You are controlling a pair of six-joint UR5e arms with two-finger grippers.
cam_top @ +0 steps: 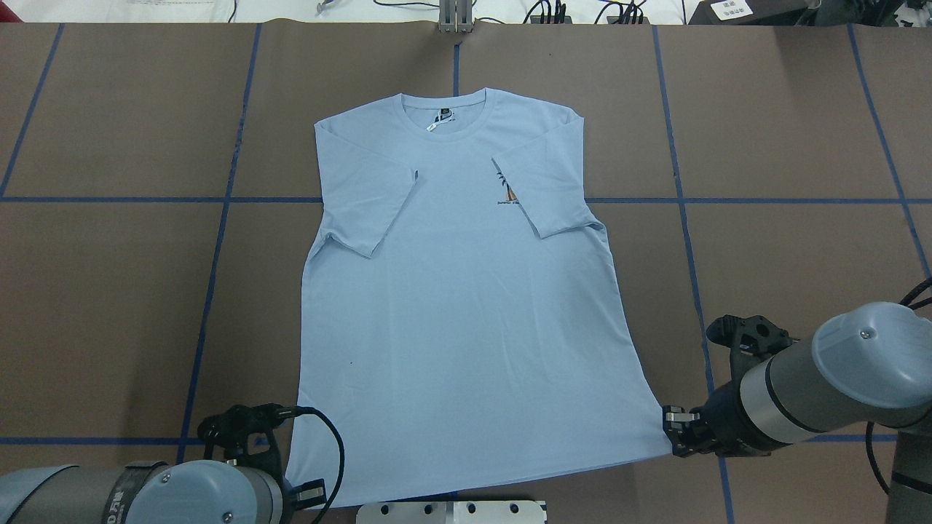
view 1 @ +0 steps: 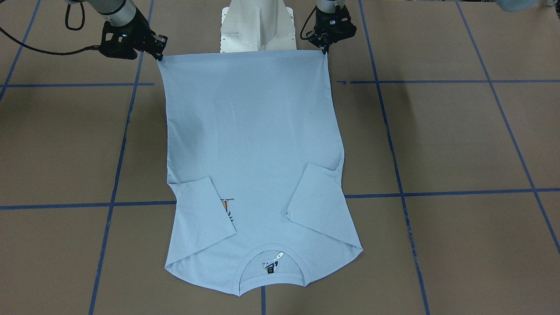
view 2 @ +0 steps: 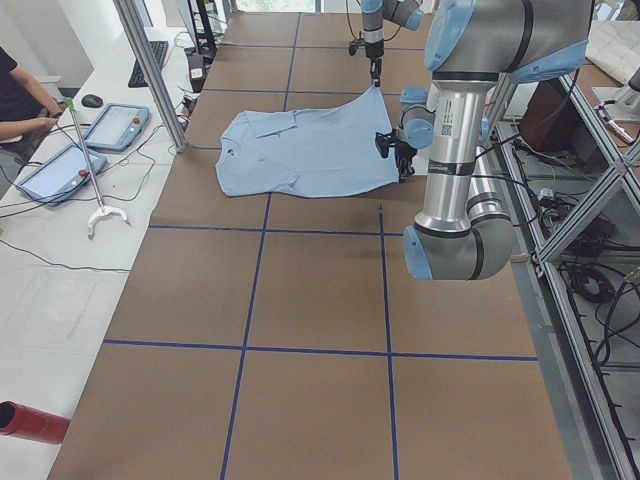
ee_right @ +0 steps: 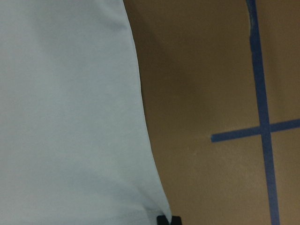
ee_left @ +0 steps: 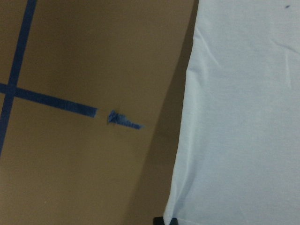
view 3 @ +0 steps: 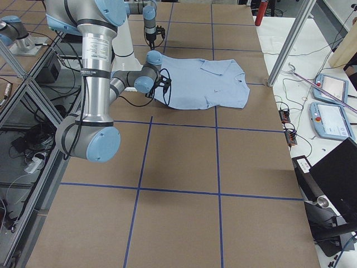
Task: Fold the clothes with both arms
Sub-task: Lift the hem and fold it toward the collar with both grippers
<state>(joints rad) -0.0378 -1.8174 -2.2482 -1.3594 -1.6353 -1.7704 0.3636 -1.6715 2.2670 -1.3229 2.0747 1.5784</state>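
The light blue T-shirt (cam_top: 451, 306) lies face up on the brown table, collar (cam_top: 444, 109) at the far side, both sleeves folded in over the chest. The sleeve on my right partly covers the palm-tree print (cam_top: 506, 191). My left gripper (cam_top: 291, 495) is shut on the near left hem corner, and also shows in the front view (view 1: 326, 50). My right gripper (cam_top: 673, 433) is shut on the near right hem corner, and also shows in the front view (view 1: 159, 54). The hem is stretched taut between them. In both wrist views the shirt edge (ee_left: 187, 140) (ee_right: 140, 117) casts a shadow, so it is slightly raised.
The white pedestal base (view 1: 258, 26) stands just behind the hem. Blue tape lines (cam_top: 218, 240) grid the table. Tablets (view 2: 110, 125) and an operator's arm are at the far side table. A red cylinder (view 2: 30, 420) lies off the table's end.
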